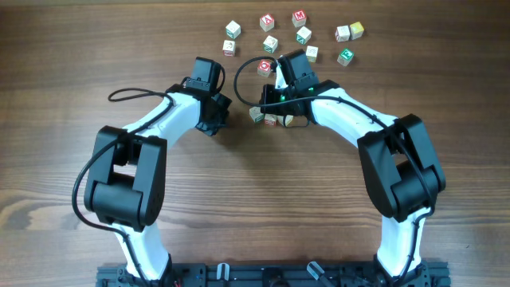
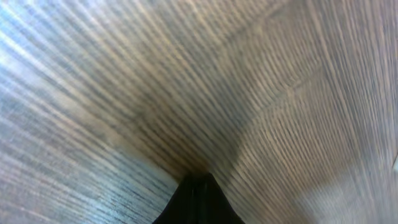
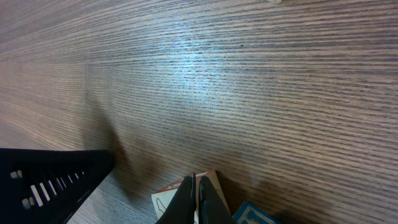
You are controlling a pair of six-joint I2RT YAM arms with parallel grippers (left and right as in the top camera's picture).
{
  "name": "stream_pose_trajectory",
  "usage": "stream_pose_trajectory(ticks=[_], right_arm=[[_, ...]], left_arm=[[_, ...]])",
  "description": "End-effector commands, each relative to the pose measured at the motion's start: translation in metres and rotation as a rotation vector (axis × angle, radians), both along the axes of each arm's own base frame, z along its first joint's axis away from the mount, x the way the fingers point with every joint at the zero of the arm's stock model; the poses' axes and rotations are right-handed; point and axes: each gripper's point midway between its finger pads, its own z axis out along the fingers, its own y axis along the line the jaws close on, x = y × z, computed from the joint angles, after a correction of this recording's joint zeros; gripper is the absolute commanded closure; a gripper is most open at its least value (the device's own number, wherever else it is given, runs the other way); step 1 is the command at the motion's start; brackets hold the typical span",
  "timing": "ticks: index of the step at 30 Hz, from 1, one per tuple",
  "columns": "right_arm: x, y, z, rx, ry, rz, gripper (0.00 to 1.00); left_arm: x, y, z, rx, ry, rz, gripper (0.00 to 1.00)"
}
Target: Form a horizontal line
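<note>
- Right end effector: the fingers are pressed together with only a hairline seam between them. The tip sits over a whitish cube. It appears to rest against the cube rather than clamp it, though actual contact cannot be confirmed.
- Left end effector: the fingers are together and hold nothing. It is low over bare wood, with blurred grain all around it.
- Horizontal line: a short row of cubes lying edge to edge at mid-counter, under the right end effector. The arm covers its right end. The left end effector stands apart on the row's left.
- Handling judgement: the cubes look small, rigid, light and smooth-faced. They would likely slide or rotate under a slight nudge, so a hard push could break the row.
- Hold judgement: grip a cube on two opposite flat faces, squarely and low down. To align the row, push flat on one face, not on a corner.
- Loose cubes: scattered along the far side of the counter, well apart from the row.
</note>
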Motion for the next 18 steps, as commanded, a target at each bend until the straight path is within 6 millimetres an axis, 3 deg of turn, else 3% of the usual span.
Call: stream_pose_trajectory(ticks=[1,9,18], right_arm=[[-0.003,0.004,-0.007,0.010,0.024,0.003,0.95],[-0.001,0.002,-0.007,0.008,0.026,-0.017,0.95],[-0.004,0.005,-0.006,0.025,0.035,-0.005,0.96]], left_arm=[[-0.036,-0.005,-0.039,0.012,0.119,-0.143,0.96],[-0.049,-0.035,-0.033,-0.123,0.150,-0.233,0.96],[-0.049,-0.049,-0.028,-0.205,0.146,-0.254,0.96]])
